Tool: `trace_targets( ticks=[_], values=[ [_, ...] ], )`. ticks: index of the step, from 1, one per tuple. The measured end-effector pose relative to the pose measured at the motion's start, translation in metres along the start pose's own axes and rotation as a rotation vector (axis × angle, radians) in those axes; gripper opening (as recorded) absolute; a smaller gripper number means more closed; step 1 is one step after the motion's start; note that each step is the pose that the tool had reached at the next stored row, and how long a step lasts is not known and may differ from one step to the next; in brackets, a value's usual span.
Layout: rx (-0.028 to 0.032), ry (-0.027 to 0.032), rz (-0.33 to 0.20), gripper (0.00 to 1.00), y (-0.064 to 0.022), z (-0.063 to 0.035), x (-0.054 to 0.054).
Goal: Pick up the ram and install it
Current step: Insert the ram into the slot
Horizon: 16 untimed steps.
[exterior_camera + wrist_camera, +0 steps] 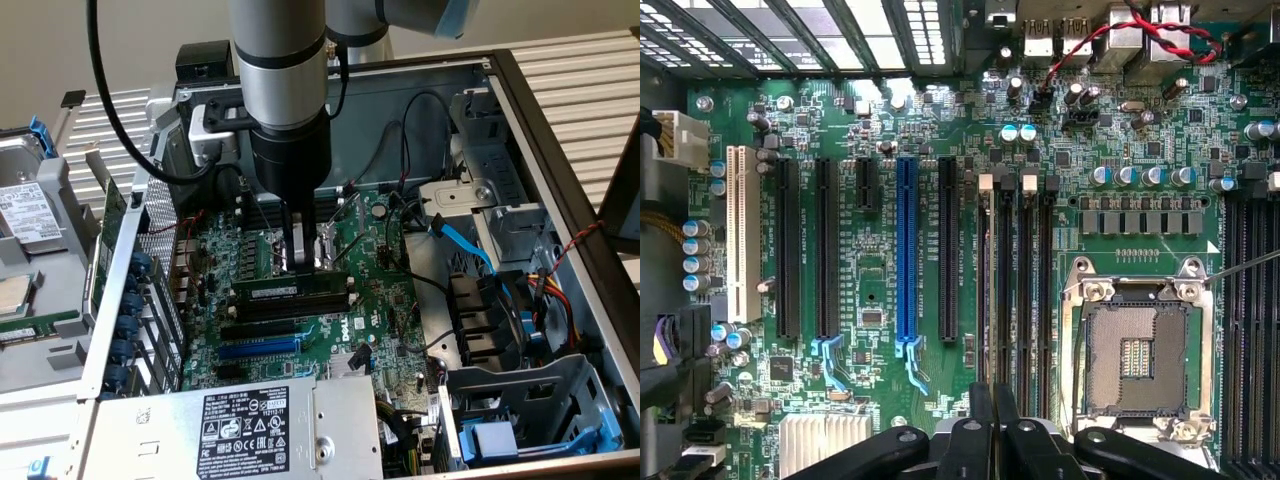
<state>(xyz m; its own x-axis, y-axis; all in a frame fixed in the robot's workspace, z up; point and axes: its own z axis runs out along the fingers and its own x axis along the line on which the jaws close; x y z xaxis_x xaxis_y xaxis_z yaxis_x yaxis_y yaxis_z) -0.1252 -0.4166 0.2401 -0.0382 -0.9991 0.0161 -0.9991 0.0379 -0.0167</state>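
One stick of RAM in play here, and it's right at the fingertips. The ram (290,289), a long, thin, dark green circuit-board stick with black chips and a small pale label, stands on edge in the row of long black plastic memory slots (262,322). It's on the side of that row nearest the long blue expansion slot (258,349). All of this sits mid-board on the green motherboard (385,300) inside the open metal PC case (560,160). In the exterior view the stick's long axis runs roughly 9 o'clock to 3 o'clock, tipped a hair toward 2.

The black two-finger gripper (305,262) on the grey arm comes down from 12 o'clock and meets the stick's top edge slightly toward 3 o'clock of its middle. So the ram is at 6 o'clock of the hand and touching it, not off to one side. The fingers are pinched nearly together. From how the tips sit on that edge, I'd say they're clamped across the board's thin side rather than just resting on it. The actual contact is hard to make out though, so that's my read.

In the wrist view the gripper (992,400) has its narrow fingers (978,430) lined up with the memory slots, between the square silver CPU socket (1137,355) and the blue expansion slot. That puts the pinch line along the slots' length.

Can't tell if the stick is fully seated, since the end latches are too small to read. The silver power supply box (330,420) sits further out at 6 o'clock.
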Motion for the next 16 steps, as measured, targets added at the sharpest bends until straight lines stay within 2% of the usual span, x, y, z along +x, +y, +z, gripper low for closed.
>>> trace_targets(
  ticks=[6, 16],
  values=[
    [0.0034, -0.0001, -0.001, 0.12, 0.0001, 0.0003, -0.0001],
    [0.0037, 0.0005, -0.002, 0.12, 0.0004, 0.0016, -0.0001]
  ],
)
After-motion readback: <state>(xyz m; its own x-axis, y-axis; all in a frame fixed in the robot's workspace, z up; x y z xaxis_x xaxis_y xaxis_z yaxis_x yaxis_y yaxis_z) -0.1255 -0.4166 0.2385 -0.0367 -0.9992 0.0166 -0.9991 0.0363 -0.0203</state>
